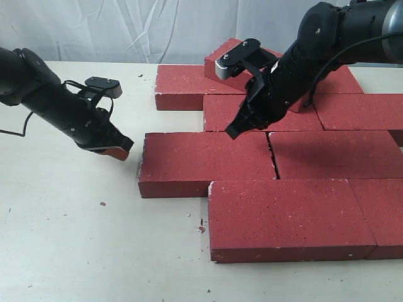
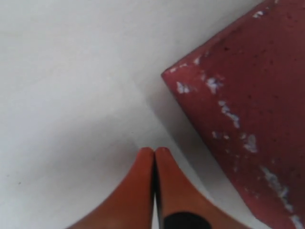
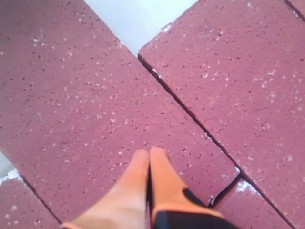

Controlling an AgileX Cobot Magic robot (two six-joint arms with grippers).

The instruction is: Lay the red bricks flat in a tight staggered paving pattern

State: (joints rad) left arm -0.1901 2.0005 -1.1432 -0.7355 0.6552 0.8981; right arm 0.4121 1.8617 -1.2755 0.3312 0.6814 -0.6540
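Note:
Several red bricks lie flat in staggered rows on the right of the white table [image 1: 75, 239]. The left brick of the third row [image 1: 204, 163] has its short end facing my left gripper [image 1: 124, 148]. That gripper is shut and empty, low over the table a little left of the brick. In the left wrist view its tips [image 2: 153, 150] sit apart from the brick's chipped corner [image 2: 248, 105]. My right gripper [image 1: 232, 132] is shut and empty, its tips some way above the left third-row brick [image 1: 242, 113] near the seam. The right wrist view shows the shut tips [image 3: 149, 152] over that brick [image 3: 95, 95].
One brick [image 1: 230, 53] at the back lies skewed behind the right arm. Small red crumbs [image 1: 201, 228] lie on the table by the front brick [image 1: 283, 217]. A white curtain [image 1: 157, 25] hangs behind. Bare table spreads to the left and front.

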